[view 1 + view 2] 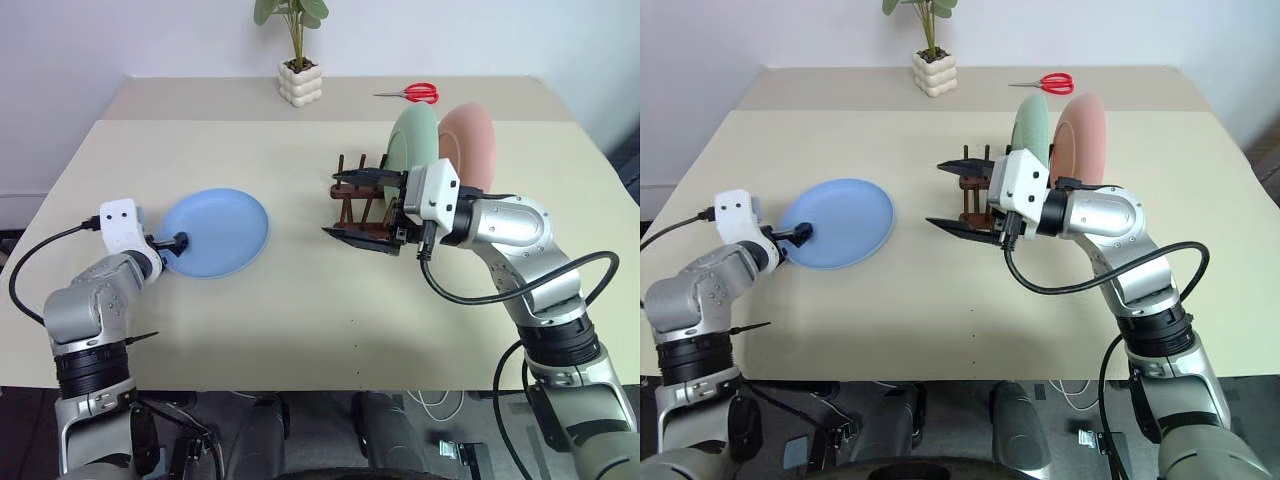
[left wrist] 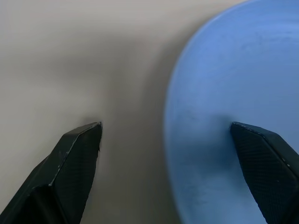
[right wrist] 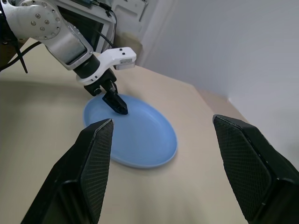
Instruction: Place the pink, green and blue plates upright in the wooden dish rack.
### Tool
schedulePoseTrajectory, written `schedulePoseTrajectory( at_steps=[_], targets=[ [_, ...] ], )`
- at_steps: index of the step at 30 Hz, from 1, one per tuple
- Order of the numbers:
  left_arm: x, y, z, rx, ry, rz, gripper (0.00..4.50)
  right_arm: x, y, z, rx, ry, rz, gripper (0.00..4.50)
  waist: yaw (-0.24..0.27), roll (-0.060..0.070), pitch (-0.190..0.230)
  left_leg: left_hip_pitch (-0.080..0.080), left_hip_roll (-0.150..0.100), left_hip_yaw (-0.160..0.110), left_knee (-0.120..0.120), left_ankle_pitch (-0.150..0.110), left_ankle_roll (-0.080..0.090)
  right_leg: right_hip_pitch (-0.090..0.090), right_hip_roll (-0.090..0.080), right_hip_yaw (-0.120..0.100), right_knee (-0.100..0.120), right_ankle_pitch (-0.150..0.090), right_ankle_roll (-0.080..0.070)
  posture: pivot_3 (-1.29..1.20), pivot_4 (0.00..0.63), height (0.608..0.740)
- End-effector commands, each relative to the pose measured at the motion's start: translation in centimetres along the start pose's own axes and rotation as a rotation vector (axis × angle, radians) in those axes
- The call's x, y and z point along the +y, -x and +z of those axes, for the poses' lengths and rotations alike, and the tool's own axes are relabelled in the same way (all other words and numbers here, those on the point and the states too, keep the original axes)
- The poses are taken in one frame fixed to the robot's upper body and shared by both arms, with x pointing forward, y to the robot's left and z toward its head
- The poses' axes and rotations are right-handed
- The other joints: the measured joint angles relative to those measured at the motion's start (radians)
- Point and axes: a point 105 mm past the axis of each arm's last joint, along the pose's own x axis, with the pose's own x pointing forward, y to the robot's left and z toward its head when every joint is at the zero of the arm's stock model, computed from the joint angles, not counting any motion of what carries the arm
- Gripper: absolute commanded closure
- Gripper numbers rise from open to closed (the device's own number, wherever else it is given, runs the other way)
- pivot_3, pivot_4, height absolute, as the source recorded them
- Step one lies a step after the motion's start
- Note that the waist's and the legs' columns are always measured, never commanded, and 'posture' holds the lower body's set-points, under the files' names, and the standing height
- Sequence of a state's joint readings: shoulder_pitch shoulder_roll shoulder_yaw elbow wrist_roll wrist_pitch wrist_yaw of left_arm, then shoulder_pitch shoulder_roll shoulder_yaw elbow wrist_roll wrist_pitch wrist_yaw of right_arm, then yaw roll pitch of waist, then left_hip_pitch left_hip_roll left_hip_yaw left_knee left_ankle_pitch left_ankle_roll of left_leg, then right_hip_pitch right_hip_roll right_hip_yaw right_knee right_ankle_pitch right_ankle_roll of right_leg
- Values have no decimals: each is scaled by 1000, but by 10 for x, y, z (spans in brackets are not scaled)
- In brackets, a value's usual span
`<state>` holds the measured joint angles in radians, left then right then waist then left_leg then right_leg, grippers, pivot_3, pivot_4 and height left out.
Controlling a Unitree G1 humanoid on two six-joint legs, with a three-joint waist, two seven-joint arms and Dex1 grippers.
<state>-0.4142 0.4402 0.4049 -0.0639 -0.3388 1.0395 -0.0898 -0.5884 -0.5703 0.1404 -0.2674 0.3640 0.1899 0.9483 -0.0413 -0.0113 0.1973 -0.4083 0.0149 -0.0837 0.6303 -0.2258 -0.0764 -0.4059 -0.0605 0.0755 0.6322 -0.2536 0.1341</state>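
Observation:
The blue plate [image 1: 215, 232] lies flat on the table, left of centre. My left gripper [image 1: 172, 247] is open at its near-left rim. In the left wrist view one finger [image 2: 261, 163] is over the blue plate [image 2: 233, 93] and the other [image 2: 74, 158] is over bare table. The green plate [image 1: 412, 140] and the pink plate [image 1: 472, 140] stand upright side by side in the wooden dish rack [image 1: 350, 208]. My right gripper [image 1: 340, 205] hangs open and empty in front of the rack's left end, pointing left toward the blue plate [image 3: 135, 130].
A potted plant [image 1: 298, 70] in a white pot and red scissors [image 1: 415, 93] sit on the far section of the beige table [image 1: 300, 300]. Bare tabletop stretches between the blue plate and the rack.

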Motion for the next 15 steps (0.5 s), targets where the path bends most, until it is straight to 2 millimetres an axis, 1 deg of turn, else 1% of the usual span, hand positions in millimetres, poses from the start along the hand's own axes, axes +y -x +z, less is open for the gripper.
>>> schedulePoseTrajectory(
  at_steps=[1,3,4,5,7,9,10,11,12,13,14,15],
  targets=[
    [-5,2,9,-45,-30,-10,1400,-2,2,7,-19,31,-24,1031,0,0,0,0,0,0,0,0,0,0,0,0,0,0,0,0,150,730],
    [-5,2,11,-58,-31,-5,2477,-1,2,6,-14,28,-26,1031,1,0,0,0,0,0,0,0,0,0,0,0,0,0,0,0,150,730],
    [-4,1,12,-60,-43,2,2907,-1,2,4,-8,22,-29,1031,1,0,0,0,0,0,0,0,0,0,0,0,0,0,0,0,150,730],
    [-4,1,12,-63,-49,10,3551,-3,2,-2,16,17,-43,1031,1,0,0,0,0,0,0,0,0,0,0,0,0,0,0,0,150,730],
    [-5,1,16,-81,-71,18,4483,-5,3,-11,57,18,-57,1031,3,-1,0,0,0,0,0,0,0,0,0,0,0,0,0,0,150,730],
    [-9,1,24,-128,-84,14,4483,-6,3,-16,81,28,-65,1031,4,-1,-1,0,0,0,0,0,-1,1,0,0,0,0,0,0,150,730],
    [-13,2,35,-180,-82,0,4483,-7,3,-17,85,36,-72,1031,4,-1,-1,0,0,0,0,0,-1,1,-1,0,0,0,0,0,150,730],
    [-22,8,60,-302,-69,-12,4483,-9,1,-17,88,54,-82,1031,5,-1,-1,0,0,0,0,0,-1,1,0,0,0,0,0,0,150,730],
    [-35,19,91,-456,-32,-41,4483,-12,-1,-17,96,88,-95,1031,12,-2,0,0,0,0,0,0,-1,1,0,0,0,0,0,0,150,730],
    [-51,34,120,-604,-14,-80,4483,-15,-5,-19,119,163,-107,1031,19,-4,1,0,0,0,1,1,-1,1,0,-1,0,0,0,0,150,730],
    [-61,45,137,-695,-1,-105,4483,-17,-7,-20,135,217,-113,1031,25,-6,3,0,0,0,1,1,-2,0,0,-1,0,1,-1,0,150,730],
    [-66,50,144,-738,3,-119,4483,-18,-9,-21,144,252,-115,1031,27,-7,3,-1,0,0,1,2,-3,0,0,-1,0,1,-1,0,150,730]
  ],
)
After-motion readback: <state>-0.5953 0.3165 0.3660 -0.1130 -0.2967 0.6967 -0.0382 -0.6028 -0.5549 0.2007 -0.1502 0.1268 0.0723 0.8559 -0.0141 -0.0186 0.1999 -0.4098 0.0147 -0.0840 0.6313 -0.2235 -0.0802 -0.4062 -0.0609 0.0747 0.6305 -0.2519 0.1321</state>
